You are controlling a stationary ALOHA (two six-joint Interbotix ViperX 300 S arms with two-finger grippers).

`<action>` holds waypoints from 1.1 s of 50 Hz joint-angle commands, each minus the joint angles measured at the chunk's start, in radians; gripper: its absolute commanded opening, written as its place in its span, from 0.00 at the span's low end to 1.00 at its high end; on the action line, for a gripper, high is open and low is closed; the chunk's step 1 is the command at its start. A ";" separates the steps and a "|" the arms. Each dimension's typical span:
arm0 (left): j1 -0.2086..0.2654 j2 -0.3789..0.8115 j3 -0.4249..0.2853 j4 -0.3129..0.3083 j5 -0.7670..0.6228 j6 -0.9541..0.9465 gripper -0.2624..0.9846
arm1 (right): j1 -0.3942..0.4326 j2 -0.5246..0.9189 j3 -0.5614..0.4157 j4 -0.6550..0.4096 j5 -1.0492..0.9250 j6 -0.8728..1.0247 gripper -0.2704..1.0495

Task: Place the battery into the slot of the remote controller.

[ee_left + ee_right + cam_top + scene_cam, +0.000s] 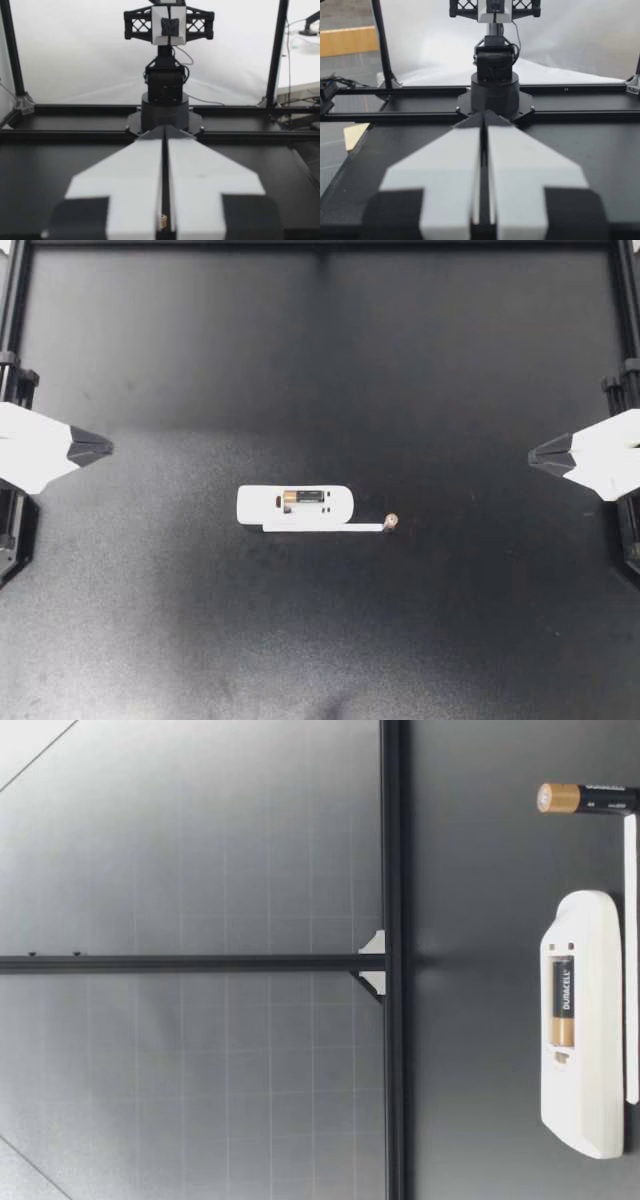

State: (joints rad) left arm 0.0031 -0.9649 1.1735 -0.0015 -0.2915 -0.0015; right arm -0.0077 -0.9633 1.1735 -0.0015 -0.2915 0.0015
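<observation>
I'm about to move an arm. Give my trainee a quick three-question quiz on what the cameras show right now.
1. True or false: a seated battery already lies in the slot of the remote controller.
2. The loose battery is: A) lying flat, B) standing upright on the table, C) held in a hand.
3. Fill in: the left hand and the right hand are both ____ and hold nothing.
Key: 1 true; 2 B; 3 shut.
</observation>
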 commanded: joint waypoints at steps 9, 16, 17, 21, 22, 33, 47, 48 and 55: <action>0.009 0.009 -0.011 -0.002 -0.060 0.005 0.08 | 0.000 0.044 -0.046 0.002 -0.002 0.012 0.07; 0.009 0.012 -0.009 -0.002 -0.081 0.003 0.08 | -0.003 0.132 -0.103 0.021 0.061 0.023 0.07; 0.009 0.012 -0.006 -0.002 -0.083 0.003 0.08 | -0.006 0.147 -0.114 0.025 0.077 0.026 0.07; 0.009 0.018 -0.003 -0.002 -0.083 0.003 0.08 | -0.021 0.218 -0.161 0.031 0.161 0.044 0.07; 0.009 0.021 -0.002 -0.002 -0.084 0.003 0.08 | -0.025 0.236 -0.172 0.031 0.181 0.049 0.07; 0.009 0.028 0.005 -0.002 -0.084 0.002 0.08 | -0.035 0.428 -0.307 0.031 0.423 0.069 0.07; 0.009 0.028 0.006 -0.002 -0.084 0.002 0.08 | -0.035 0.635 -0.463 0.023 0.713 0.066 0.08; 0.009 0.028 0.006 -0.002 -0.084 0.002 0.08 | -0.035 0.646 -0.471 0.021 0.724 0.064 0.08; 0.009 0.028 0.008 -0.002 -0.084 -0.002 0.08 | -0.048 0.707 -0.492 -0.006 0.767 0.066 0.13</action>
State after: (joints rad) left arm 0.0092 -0.9449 1.1919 -0.0031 -0.3651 0.0000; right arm -0.0383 -0.2746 0.7133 0.0031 0.4633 0.0660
